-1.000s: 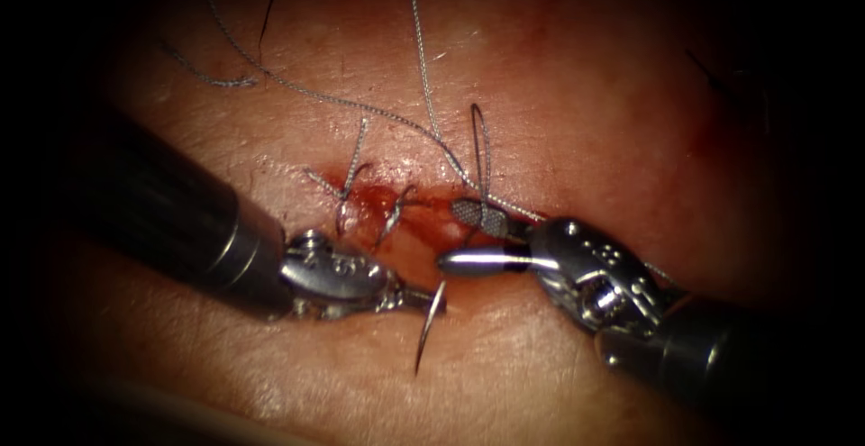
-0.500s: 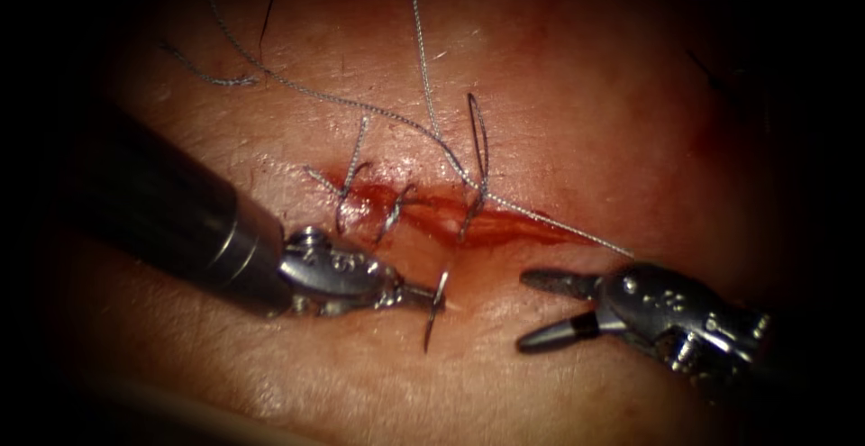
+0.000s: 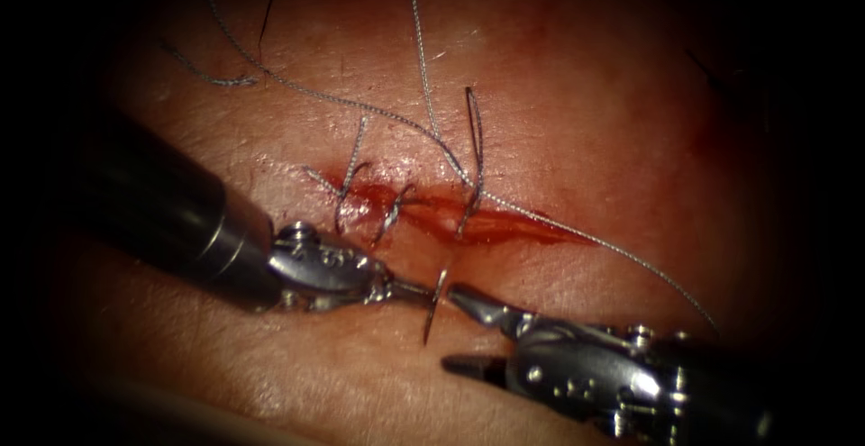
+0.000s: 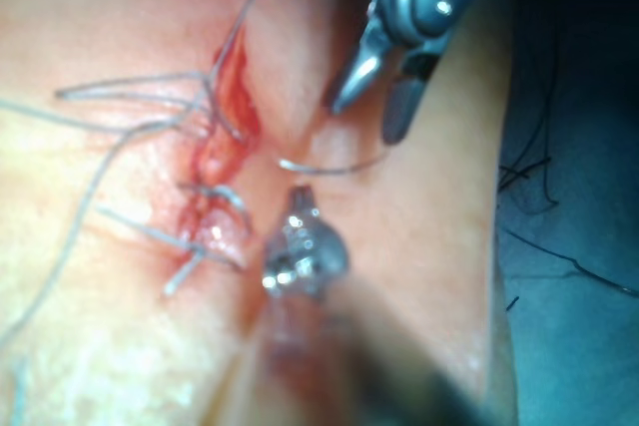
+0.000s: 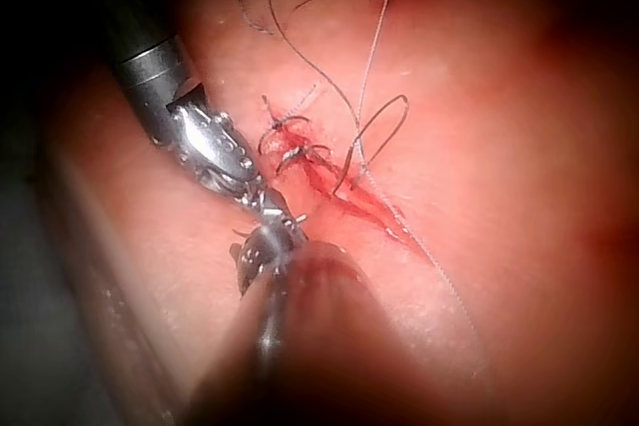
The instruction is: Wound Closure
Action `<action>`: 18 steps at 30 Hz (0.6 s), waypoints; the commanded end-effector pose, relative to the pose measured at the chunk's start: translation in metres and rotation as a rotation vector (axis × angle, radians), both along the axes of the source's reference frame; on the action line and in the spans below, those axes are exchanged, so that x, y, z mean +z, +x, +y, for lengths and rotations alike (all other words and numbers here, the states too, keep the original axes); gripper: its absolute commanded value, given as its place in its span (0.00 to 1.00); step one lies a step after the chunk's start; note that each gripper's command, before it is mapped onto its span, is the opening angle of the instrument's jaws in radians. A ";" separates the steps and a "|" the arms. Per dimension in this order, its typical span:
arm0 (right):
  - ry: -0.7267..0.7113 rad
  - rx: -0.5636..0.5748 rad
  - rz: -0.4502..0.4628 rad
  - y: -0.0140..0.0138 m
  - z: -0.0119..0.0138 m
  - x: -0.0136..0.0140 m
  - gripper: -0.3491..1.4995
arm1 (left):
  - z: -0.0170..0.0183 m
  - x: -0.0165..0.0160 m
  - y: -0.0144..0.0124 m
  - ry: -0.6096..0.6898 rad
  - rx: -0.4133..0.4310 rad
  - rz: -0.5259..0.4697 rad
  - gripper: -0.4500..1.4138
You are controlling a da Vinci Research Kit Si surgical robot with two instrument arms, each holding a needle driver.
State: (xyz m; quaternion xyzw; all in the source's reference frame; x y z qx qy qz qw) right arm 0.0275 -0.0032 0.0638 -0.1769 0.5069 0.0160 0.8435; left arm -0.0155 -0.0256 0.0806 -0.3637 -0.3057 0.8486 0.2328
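Just below the cut, the needle stands almost upright in the endoscope view, a thin bright curve pinched near its upper end by the left tool, jaws clamped on it, its lower tip free over the tissue, not in it as far as I can tell. The right tool sits just beside it, jaws apart, holding nothing, upper jaw tip almost at the needle. Half a second back that tool was further right; it has come in close. Judging from this, a clean handover would want the right jaws square across the needle's body, well clear of the tip, before the left lets go. Two stitches with cut ends sit at the cut's left end, a dark loop rises mid-cut, and thread trails right across red fluid.
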 end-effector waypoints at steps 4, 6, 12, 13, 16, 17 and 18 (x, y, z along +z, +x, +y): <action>-0.032 0.011 0.003 0.0022 0.0004 0.0015 0.99 | -0.0008 0.0006 0.0001 0.001 0.000 0.002 0.17; -0.045 -0.007 0.005 0.0031 0.0002 0.0023 0.99 | -0.0009 0.0006 0.0001 0.001 0.001 0.002 0.17; -0.040 -0.058 0.001 0.0035 -0.0012 0.0034 0.99 | -0.0008 0.0004 0.0008 -0.001 0.002 0.001 0.17; -0.039 -0.061 0.003 0.0035 -0.0012 0.0034 0.99 | -0.0008 0.0004 0.0008 -0.001 0.002 0.001 0.17; -0.036 -0.072 0.009 0.0035 -0.0013 0.0033 0.99 | -0.0008 0.0004 0.0008 -0.001 0.002 0.001 0.17; -0.036 -0.072 0.009 0.0035 -0.0013 0.0033 0.99 | -0.0008 0.0004 0.0008 -0.001 0.002 0.001 0.17; -0.037 -0.076 0.012 0.0037 -0.0014 0.0035 0.99 | -0.0008 0.0004 0.0008 -0.001 0.002 0.001 0.17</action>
